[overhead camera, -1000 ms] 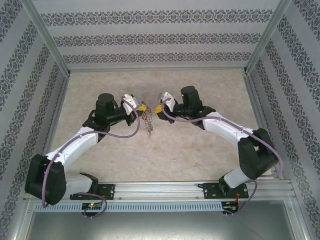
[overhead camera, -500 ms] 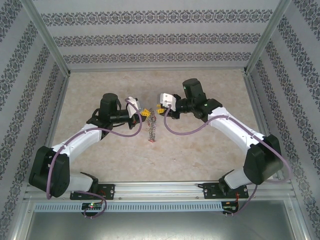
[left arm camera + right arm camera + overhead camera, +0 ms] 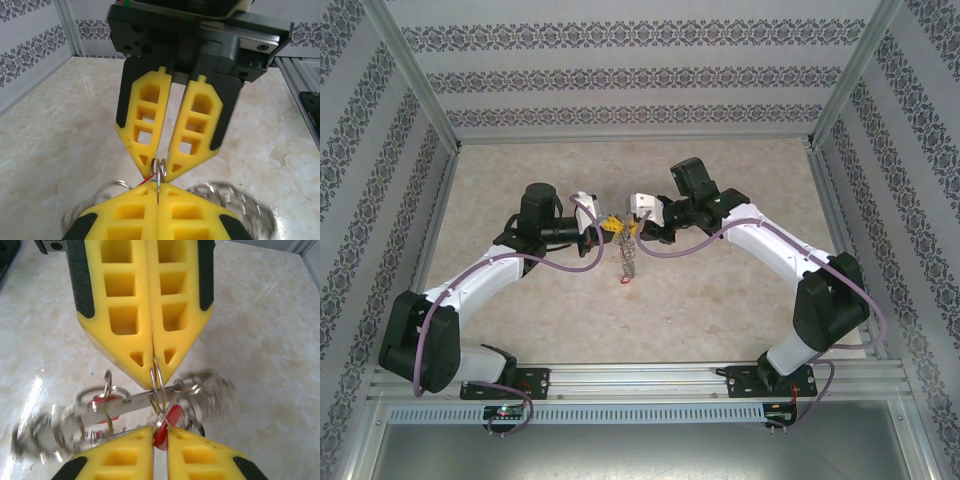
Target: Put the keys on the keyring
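Between the two sets of jaws, which meet tip to tip above the middle of the table, sits a small wire ring. Our left jaws are clenched, their yellow pads pressed flat together with the ring's wire nipped at the very tips. We judge this a holding grip, meant to fix the ring upright and edge-on so the other arm has something steady to work against. Our right jaws come in from the opposite side, their pads drawn almost together. From the right wrist we see a red key head wedged in the narrow gap between them, so we read them as grasping that key just where it meets the ring. The tip-only grips make sense: both things are far smaller than the pads, and a deeper hold would bury the ring. Below the pinch the keyring hangs as a beaded loop, with another red key at its lowest end; we cannot tell whether that end touches the table. Hanging so, it seems to stay out of the way. Whether the gripped key is threaded on the ring yet we cannot tell, since blur hides the wire there.
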